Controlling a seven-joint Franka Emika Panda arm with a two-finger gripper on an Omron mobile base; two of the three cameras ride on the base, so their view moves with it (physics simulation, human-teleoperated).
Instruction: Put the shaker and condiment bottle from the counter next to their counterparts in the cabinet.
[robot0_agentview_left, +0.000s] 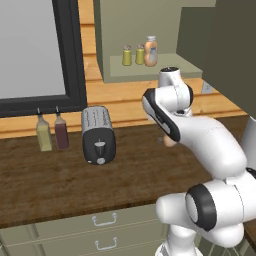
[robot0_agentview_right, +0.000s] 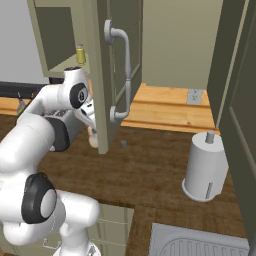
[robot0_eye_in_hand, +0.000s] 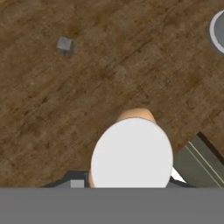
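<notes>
A: Where has the job got to?

B: Two shakers (robot0_agentview_left: 127, 55) stand side by side on the cabinet (robot0_agentview_left: 150, 72) shelf, and one peach-orange bottle (robot0_agentview_left: 150, 51) is touching the right-hand one. So the shaker half looks done, I'd say. The other condiment bottle (robot0_eye_in_hand: 131, 151) is in the hand view, its pale cap right under the camera.

A: Does the gripper (robot0_eye_in_hand: 129, 181) have it?

B: The jaws are drawn in close on either side of the bottle, so I judge it gripped. A sliver of orange shows below the forearm in the left base view, just above the counter (robot0_agentview_left: 60, 175), which suggests it is lifted or barely off the wood (I can't tell which).

A: How should the carry go?

B: Straight up first, keeping the bottle upright, since the grip sits high near the cap. Then swing left toward the shelf, minding the open cabinet door (robot0_agentview_right: 102, 75) that hangs just beside the wrist in the right base view. Come in above shelf height, not level with it, so the base doesn't catch the lip.

A: And the landing spot?

B: On the free shelf to the right of its twin, close but not knocking it, and let go only once the base is flat
</notes>
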